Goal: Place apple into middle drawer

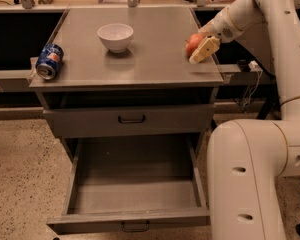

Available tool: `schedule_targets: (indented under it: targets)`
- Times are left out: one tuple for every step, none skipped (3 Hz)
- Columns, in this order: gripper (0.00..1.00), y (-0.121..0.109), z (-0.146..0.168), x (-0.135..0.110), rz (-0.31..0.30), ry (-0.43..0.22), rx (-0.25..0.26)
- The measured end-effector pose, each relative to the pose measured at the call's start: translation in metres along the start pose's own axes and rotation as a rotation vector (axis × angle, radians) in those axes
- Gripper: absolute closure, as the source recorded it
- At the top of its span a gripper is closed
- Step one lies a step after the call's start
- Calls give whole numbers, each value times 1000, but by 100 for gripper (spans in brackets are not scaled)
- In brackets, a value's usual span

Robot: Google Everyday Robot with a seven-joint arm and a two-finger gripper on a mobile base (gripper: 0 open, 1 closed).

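The apple (193, 40), red-orange and round, is at the right edge of the grey cabinet top (140, 59). My gripper (194, 54) reaches in from the right and is closing around the apple. One cream finger (204, 49) lies across the apple's front right side; the other is hidden behind it. The apple sits at or just above the surface. The middle drawer (135, 184) is pulled wide open below, its grey tray empty, with a dark handle (135, 227) on its front. The drawer front above it (130, 120) is shut.
A white bowl (115, 36) stands at the back centre of the top. A blue soda can (49, 61) lies on its side at the left edge. My white arm and base (250, 174) fill the right side. Speckled floor lies to the left.
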State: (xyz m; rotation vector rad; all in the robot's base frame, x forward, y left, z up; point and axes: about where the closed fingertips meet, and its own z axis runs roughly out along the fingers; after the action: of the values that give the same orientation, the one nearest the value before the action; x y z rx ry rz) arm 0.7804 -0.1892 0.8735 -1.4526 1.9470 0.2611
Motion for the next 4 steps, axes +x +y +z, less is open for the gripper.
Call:
schedule_targets:
  targets:
    - [39, 0, 1, 1, 0, 2, -1]
    - [41, 1, 6, 2, -6, 3, -11]
    - [20, 9, 5, -10, -55, -35, -37]
    - [0, 13, 3, -17, -79, -57, -50]
